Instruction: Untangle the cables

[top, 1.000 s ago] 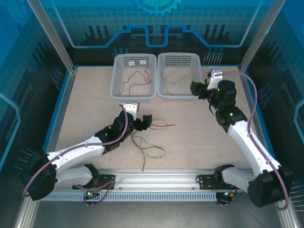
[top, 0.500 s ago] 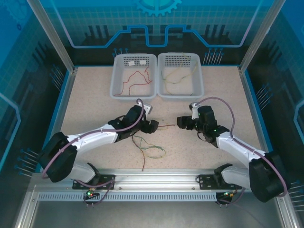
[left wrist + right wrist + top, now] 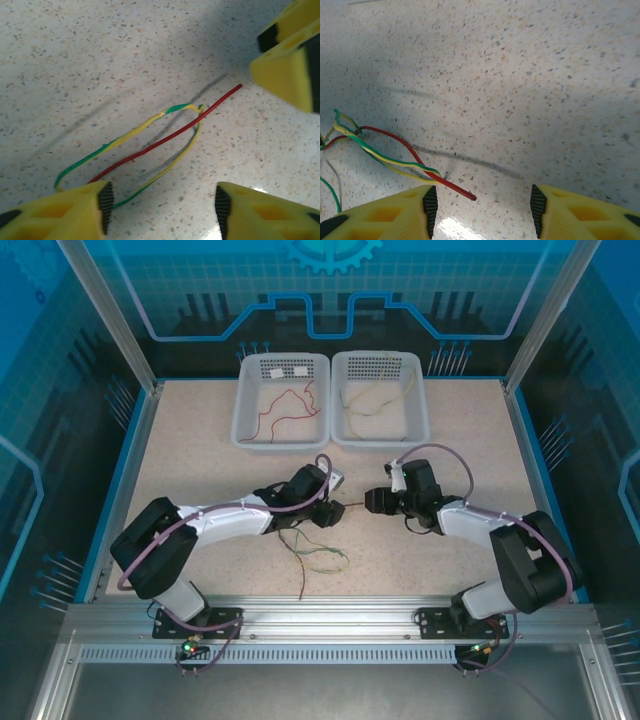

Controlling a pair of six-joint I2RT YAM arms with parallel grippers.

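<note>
A tangle of red and green-yellow cables (image 3: 312, 548) lies on the speckled table in front of the arms. A red cable (image 3: 165, 142) runs out of it toward the right, crossed by a green-yellow loop (image 3: 131, 133). My left gripper (image 3: 330, 512) is low over that strand, open (image 3: 162, 207), with the green-yellow wire passing just by its left finger. My right gripper (image 3: 372, 502) faces it from the right, open (image 3: 481, 210). The red cable's free end (image 3: 469, 196) lies between its fingers, near the left one. The right gripper's yellow fingers (image 3: 287, 67) show in the left wrist view.
Two white baskets stand at the back: the left basket (image 3: 246, 410) holds red cables (image 3: 290, 405), the right basket (image 3: 424, 412) holds yellow-tan cables (image 3: 372, 400). Blue walls and metal posts enclose the table; a metal rail (image 3: 330, 615) runs along the near edge.
The right arm has swung from the right basket down to the table centre. The left arm has stretched right toward it. Both pairs of jaws have narrowed and now face each other over the red cable.
</note>
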